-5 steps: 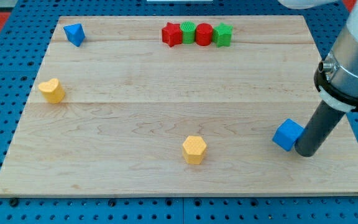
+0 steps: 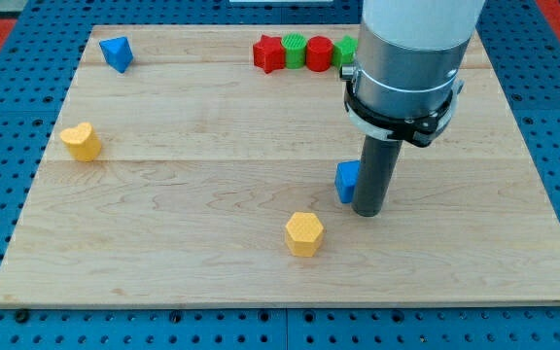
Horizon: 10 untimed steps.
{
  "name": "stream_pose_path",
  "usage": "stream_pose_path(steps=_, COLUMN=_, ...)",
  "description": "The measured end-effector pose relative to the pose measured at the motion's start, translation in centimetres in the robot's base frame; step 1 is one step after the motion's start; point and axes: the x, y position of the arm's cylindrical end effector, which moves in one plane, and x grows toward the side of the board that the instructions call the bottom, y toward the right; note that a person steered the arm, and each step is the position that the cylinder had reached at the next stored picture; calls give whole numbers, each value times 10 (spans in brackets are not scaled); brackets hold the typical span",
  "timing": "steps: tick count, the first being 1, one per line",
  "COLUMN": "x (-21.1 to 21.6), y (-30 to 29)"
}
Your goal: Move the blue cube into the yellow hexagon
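Note:
The blue cube (image 2: 346,181) lies on the wooden board (image 2: 183,214), right of centre, partly hidden by my rod. My tip (image 2: 367,210) rests right against the cube's right side. The yellow hexagon (image 2: 303,233) sits lower and to the left of the cube, a short gap away from it.
A row of red star (image 2: 268,52), green (image 2: 294,49), red (image 2: 319,52) and green (image 2: 345,52) blocks lies along the view's top; the arm body hides part of the last one. A blue triangular block (image 2: 116,52) is at top left. A yellow heart-like block (image 2: 82,141) sits at the left.
My tip has swept to the left across the board, pushing the blue cube with it from the right edge area to near the centre, closer to the yellow hexagon.

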Motion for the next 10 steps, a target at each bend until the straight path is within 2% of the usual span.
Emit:
stream_pose_path(steps=1, x=-3, y=50)
stream_pose_path(steps=2, x=-27, y=51)
stream_pose_path(steps=4, x=-37, y=-77)
stream_pose_path(steps=5, x=-29, y=-80)
stream_pose_path(steps=6, x=-40, y=-41)
stream_pose_path(steps=7, x=-73, y=-63)
stream_pose_path(steps=8, x=-90, y=-141)
stream_pose_path(steps=9, x=-70, y=-218)
stream_pose_path(steps=10, x=-24, y=-229)
